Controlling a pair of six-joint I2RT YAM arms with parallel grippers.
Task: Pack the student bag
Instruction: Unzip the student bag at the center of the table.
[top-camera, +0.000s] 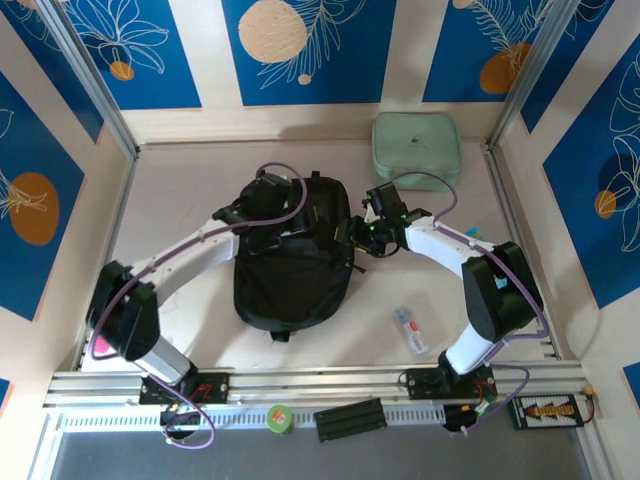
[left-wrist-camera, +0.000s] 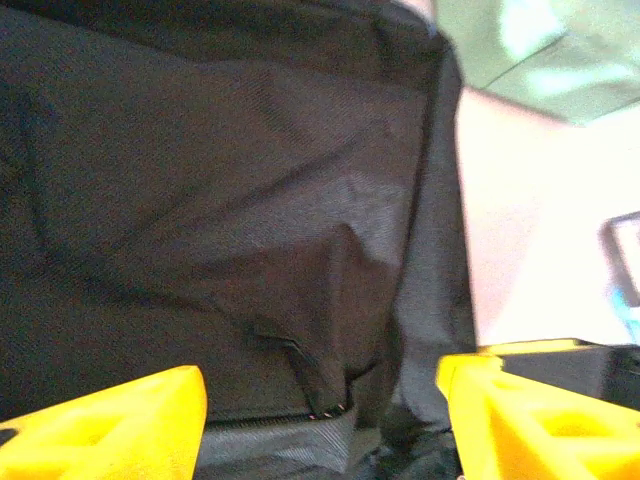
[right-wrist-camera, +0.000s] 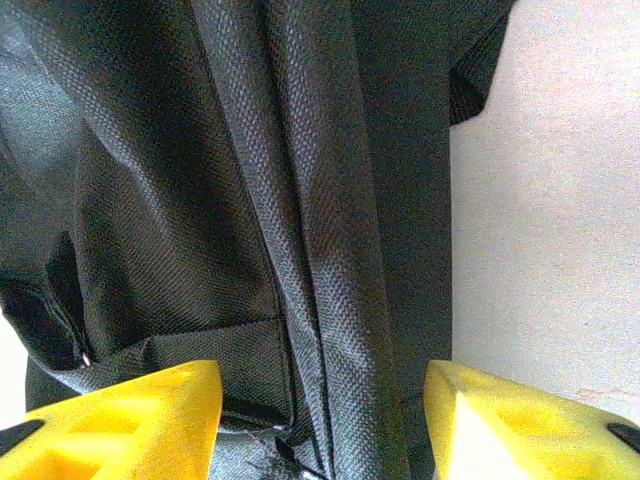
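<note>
Black student bag (right-wrist-camera: 250, 200) between spread yellow fingers (right-wrist-camera: 130, 420)

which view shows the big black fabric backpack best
Top external: the large black soft fabric backpack appears nearly whole, its outline clear. The left wrist view gives a blurred close-up of its creased fabric; the right wrist view gives its weave and seams sharply.

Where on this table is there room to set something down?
The far left corner of the table, between the wall and the backpack, is bare. So is the strip left of the green case. Mostly bare around the backpack's far end.
</note>
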